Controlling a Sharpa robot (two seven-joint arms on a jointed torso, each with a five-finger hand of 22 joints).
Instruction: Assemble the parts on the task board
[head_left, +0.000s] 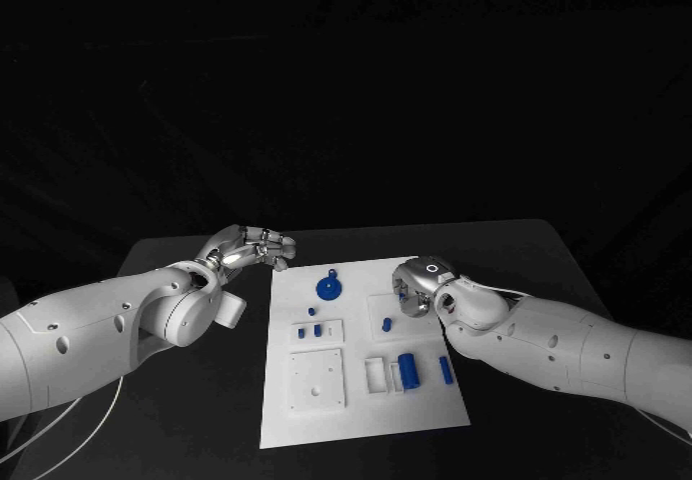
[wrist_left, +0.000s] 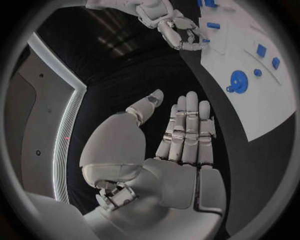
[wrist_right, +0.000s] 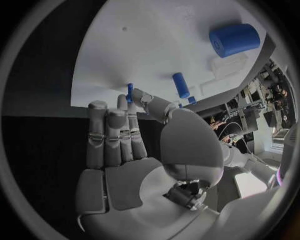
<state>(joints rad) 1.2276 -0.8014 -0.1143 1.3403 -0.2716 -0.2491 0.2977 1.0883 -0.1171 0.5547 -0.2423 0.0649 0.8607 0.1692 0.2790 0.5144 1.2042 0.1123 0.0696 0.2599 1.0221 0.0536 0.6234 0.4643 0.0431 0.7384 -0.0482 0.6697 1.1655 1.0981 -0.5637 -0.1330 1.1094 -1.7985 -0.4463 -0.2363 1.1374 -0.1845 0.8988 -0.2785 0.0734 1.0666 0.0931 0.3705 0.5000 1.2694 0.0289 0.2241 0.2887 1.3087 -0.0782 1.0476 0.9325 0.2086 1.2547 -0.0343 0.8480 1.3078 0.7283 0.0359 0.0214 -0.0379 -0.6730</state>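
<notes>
While both arms reach in from the sides of the head view, the scene reads as follows.

Counter: the black counter (head_left: 188, 400) carries the white task board (head_left: 361, 420), which lies in the lower middle of the frame, tilted slightly.

Parts, upper board: a round blue disc part with a small tab (head_left: 330, 288) lies near the board's upper edge; a small blue peg (head_left: 388, 324) lies to its lower right, just beside the right robot hand.

Parts, lower board: two small blue pieces (head_left: 309, 330) sit at the board's left middle; a blue cylinder (head_left: 408, 369) and a narrower blue bar (head_left: 446, 370) lie side by side at lower right.

Left robot hand: the left robot hand (head_left: 254, 248) hovers at the centre left, off the board's upper left corner; its own wrist view shows the fingers (wrist_left: 187, 130) straight, side by side, holding nothing.

Right robot hand: the right robot hand (head_left: 423, 283) is over the board's right edge; its wrist view shows a thin blue pin (wrist_right: 130, 93) just at its fingertips; it is most likely pinched.
</notes>
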